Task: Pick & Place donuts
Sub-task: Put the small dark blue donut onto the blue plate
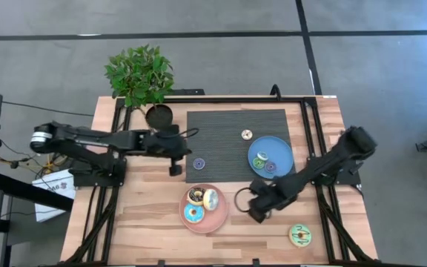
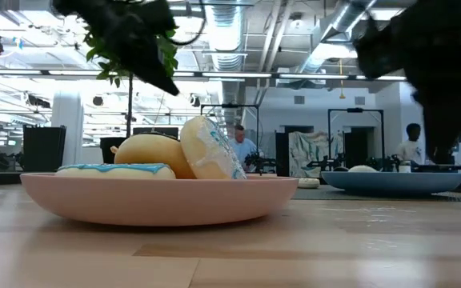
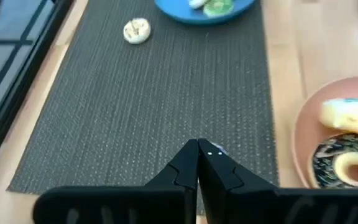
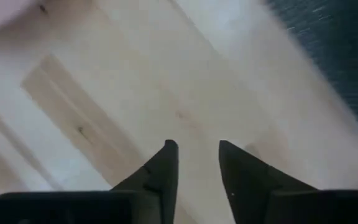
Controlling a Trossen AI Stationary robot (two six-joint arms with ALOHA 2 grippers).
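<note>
Over the bare wood at three o'clock of the pink plate (image 1: 186, 219), my right gripper (image 4: 197, 149) hangs released; my left gripper (image 3: 197, 152) is clenched by the left edge of the dark mat (image 1: 221, 137).

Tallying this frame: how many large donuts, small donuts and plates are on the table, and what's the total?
Large donuts: 4 (three on the pink plate, plus the green-yellow donut on the bare wood)
Small donuts: 5 (three on the blue plate, two on the mat)
Plates: 2
Total: 11
</note>
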